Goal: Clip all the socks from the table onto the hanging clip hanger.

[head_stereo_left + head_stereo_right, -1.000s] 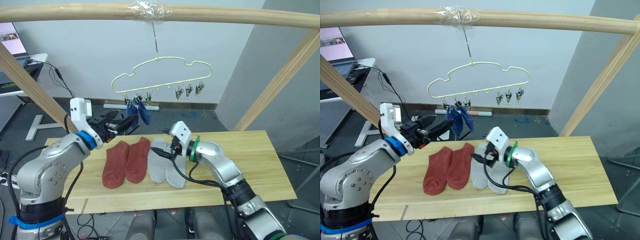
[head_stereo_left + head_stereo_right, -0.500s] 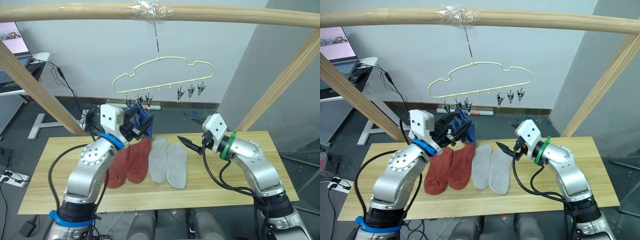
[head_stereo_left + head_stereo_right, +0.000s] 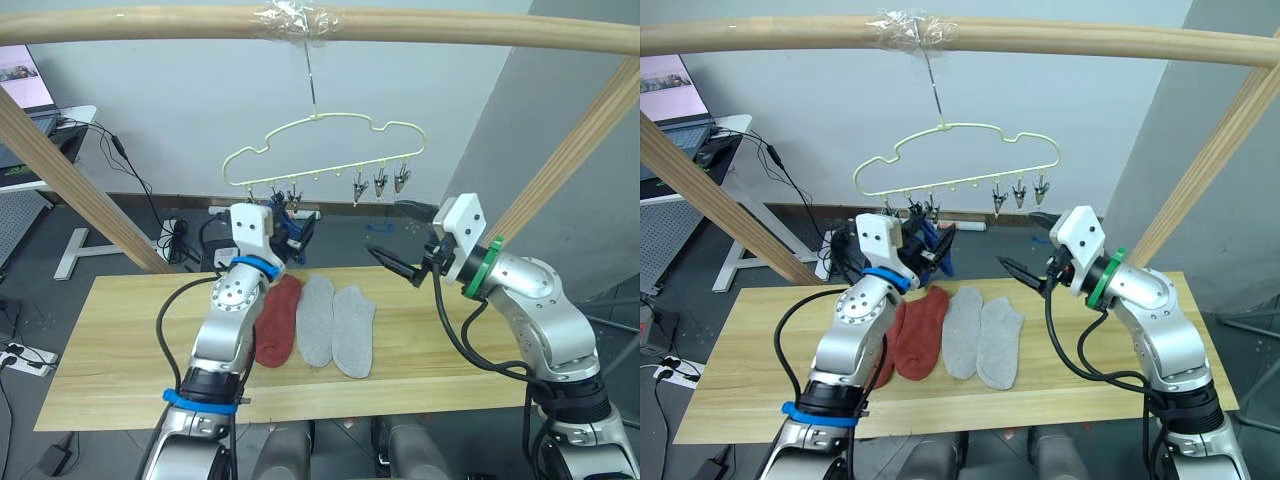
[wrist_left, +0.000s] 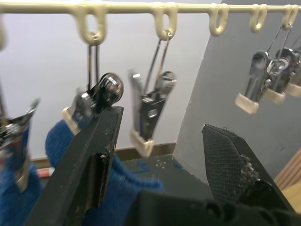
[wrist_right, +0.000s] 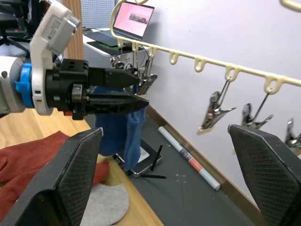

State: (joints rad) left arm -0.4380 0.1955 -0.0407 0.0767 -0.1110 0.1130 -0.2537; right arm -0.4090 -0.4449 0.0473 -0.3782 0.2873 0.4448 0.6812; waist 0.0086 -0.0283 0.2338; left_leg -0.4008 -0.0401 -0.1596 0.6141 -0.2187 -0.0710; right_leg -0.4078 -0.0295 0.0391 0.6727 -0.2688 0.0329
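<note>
Left claw [image 4: 160,155] gapes just below the clip hanger [image 3: 320,150], blue socks [image 3: 930,240] clipped beside it; right claw [image 5: 174,174], also spread, faces the hanger from nearby.

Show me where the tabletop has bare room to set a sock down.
The table is bare along its left stretch, from the edge to the left arm, and on the right from the grey socks to the far end. The middle is crowded: rust-red socks beside grey ones, touching.
</note>
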